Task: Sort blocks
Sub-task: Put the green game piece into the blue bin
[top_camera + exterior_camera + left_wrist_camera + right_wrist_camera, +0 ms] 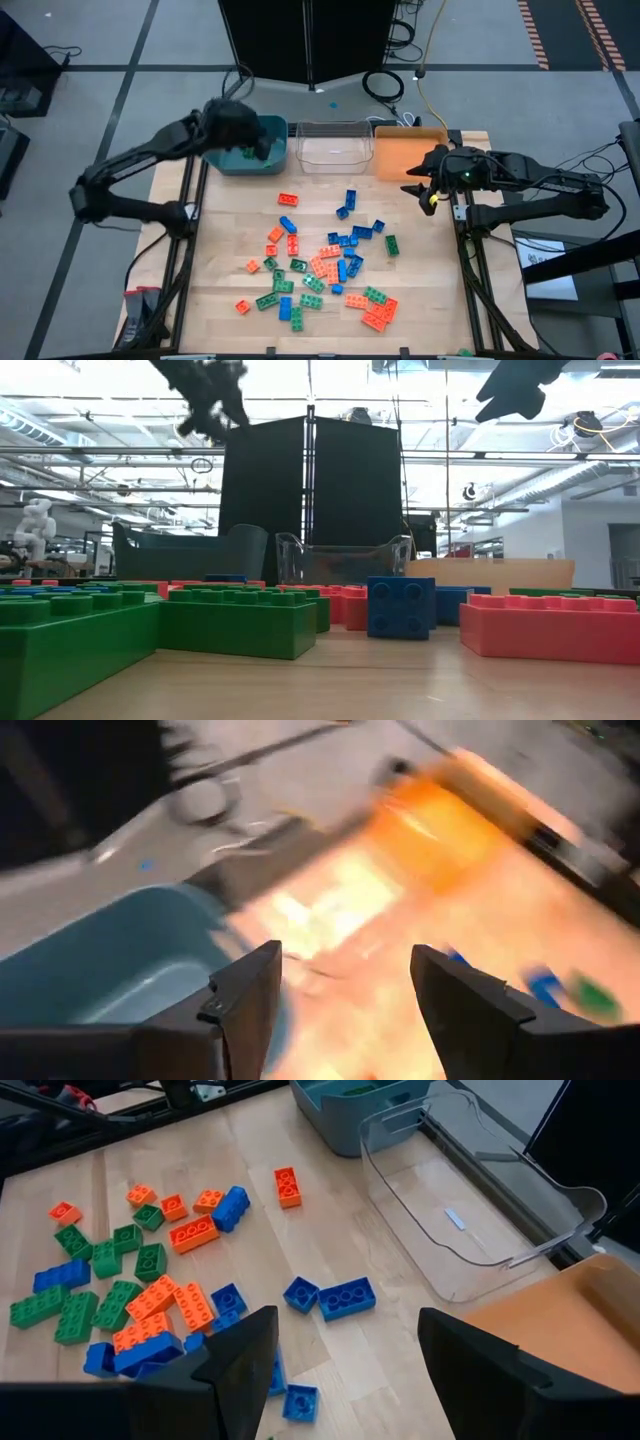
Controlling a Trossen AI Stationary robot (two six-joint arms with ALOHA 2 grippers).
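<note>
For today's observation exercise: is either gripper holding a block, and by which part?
Neither. The left gripper over the teal bin and the right gripper both show open, empty fingers.

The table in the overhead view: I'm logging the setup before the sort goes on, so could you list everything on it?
blocks: several dozen, green, blue and orange-red, scattered over the middle and near part of the table.
teal bin: one, far edge, leftmost of three; something green inside.
clear bin: one, far edge, middle.
orange bin: one, far edge, rightmost.
table: one, light wood.
left gripper: open, empty, above the teal bin.
right gripper: open, empty, beside the orange bin.
</note>
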